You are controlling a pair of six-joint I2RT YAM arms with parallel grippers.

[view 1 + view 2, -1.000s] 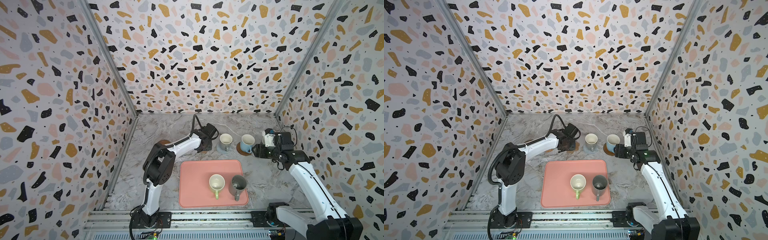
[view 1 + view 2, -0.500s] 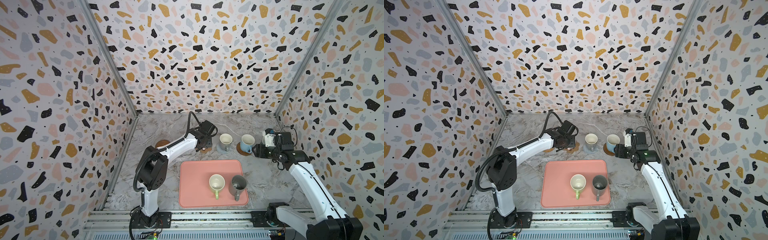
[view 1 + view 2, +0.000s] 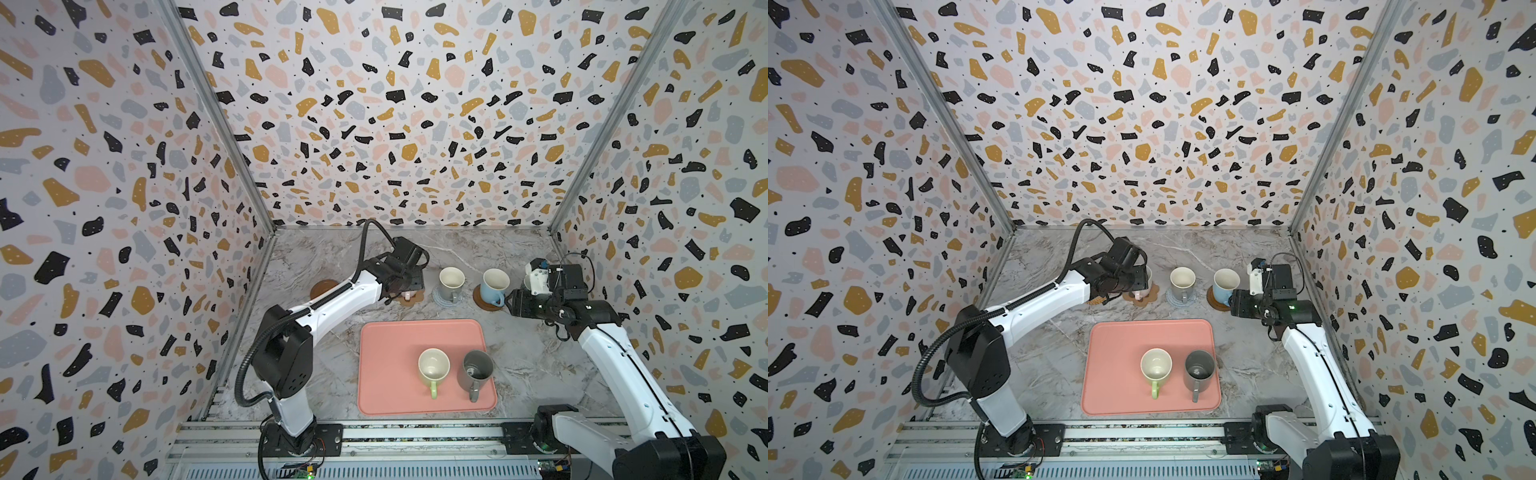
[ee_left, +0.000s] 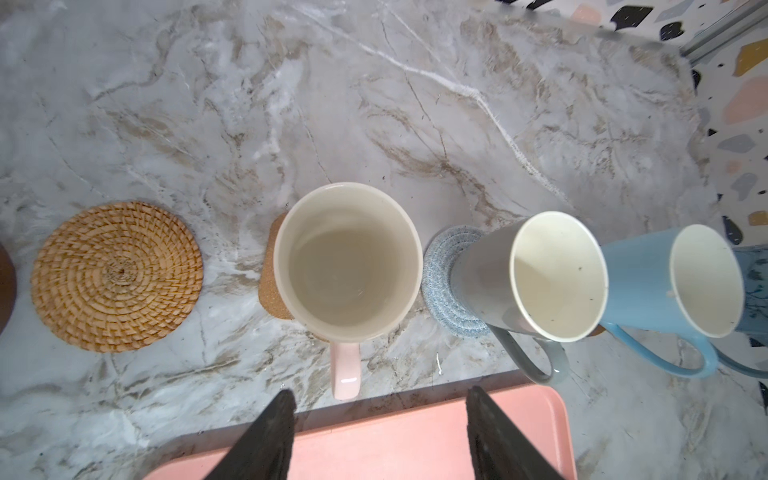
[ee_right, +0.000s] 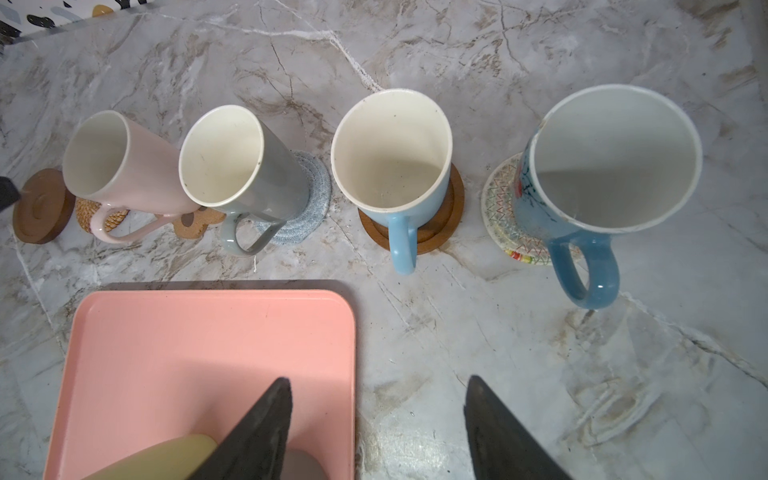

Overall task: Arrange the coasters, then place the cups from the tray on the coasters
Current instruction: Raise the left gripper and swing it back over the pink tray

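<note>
A grey-white marble table (image 3: 523, 353) carries a pink tray (image 3: 390, 365) near its front edge. Behind the tray, six coasters lie in a row on the marble: a brown disc (image 5: 39, 205), a rattan round (image 4: 116, 276), a cork paw shape (image 5: 195, 222), a grey-blue crochet round (image 5: 301, 226), a second brown disc (image 5: 440, 224) and a cream woven round (image 5: 496, 208)

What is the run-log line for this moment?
left gripper: open by pink mug on paw coaster | right gripper: open | tray holds: green mug, dark grey mug | free: rattan coaster, brown disc

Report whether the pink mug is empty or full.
Empty: the left wrist view looks straight into the pink mug and shows its bare cream bottom.
</note>
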